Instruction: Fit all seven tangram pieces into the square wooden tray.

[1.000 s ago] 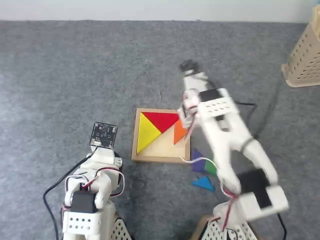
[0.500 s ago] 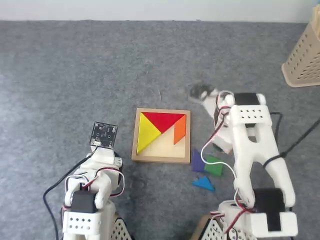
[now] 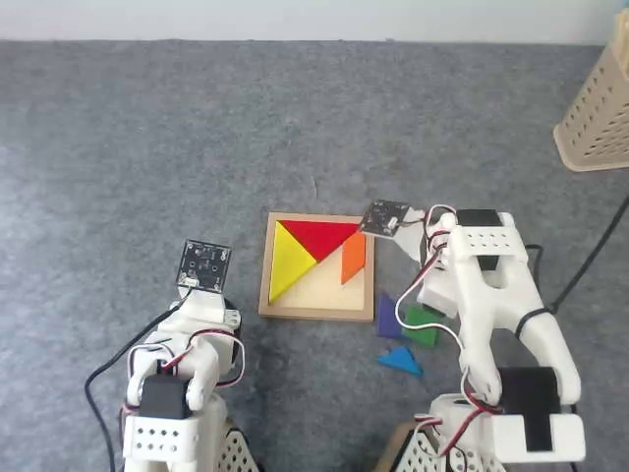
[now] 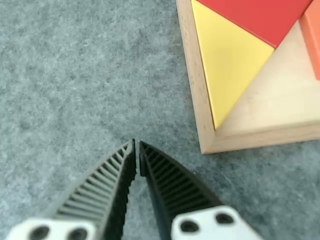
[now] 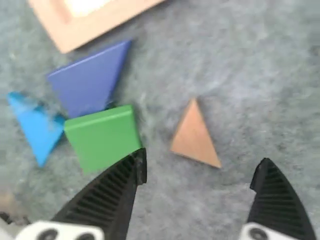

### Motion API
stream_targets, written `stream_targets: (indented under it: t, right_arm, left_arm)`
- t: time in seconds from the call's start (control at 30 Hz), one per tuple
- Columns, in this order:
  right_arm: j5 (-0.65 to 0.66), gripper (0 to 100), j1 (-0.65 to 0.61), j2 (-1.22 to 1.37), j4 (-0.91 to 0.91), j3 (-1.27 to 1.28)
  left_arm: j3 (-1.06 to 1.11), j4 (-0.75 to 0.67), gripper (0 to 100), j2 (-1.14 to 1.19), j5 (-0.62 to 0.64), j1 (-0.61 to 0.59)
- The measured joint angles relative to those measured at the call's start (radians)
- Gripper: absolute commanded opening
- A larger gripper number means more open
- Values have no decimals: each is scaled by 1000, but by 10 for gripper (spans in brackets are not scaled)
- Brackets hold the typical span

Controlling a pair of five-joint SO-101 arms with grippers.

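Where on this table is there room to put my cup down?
The grey mat beyond the wooden tray is bare, as is the stretch to its left. Right of the tray is crowded: purple triangle, green square, blue triangle and tan triangle cluster near the right tool.

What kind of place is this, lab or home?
Probably a robotics test bench: small left arm and right arm with bare wiring, a grey felt table cover, and a wooden puzzle tray set out.
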Motion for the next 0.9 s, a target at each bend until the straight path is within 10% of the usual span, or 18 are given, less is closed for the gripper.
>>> stream_targets:
  t: [0.4, 0.9]
  right_arm:
    - [28, 325, -2, 0, -147, 133]
    - [12, 69, 3, 0, -161, 137]
  left_arm:
    - [0, 0, 12, 0, 0, 0]
    - [0, 0, 12, 0, 0, 0]
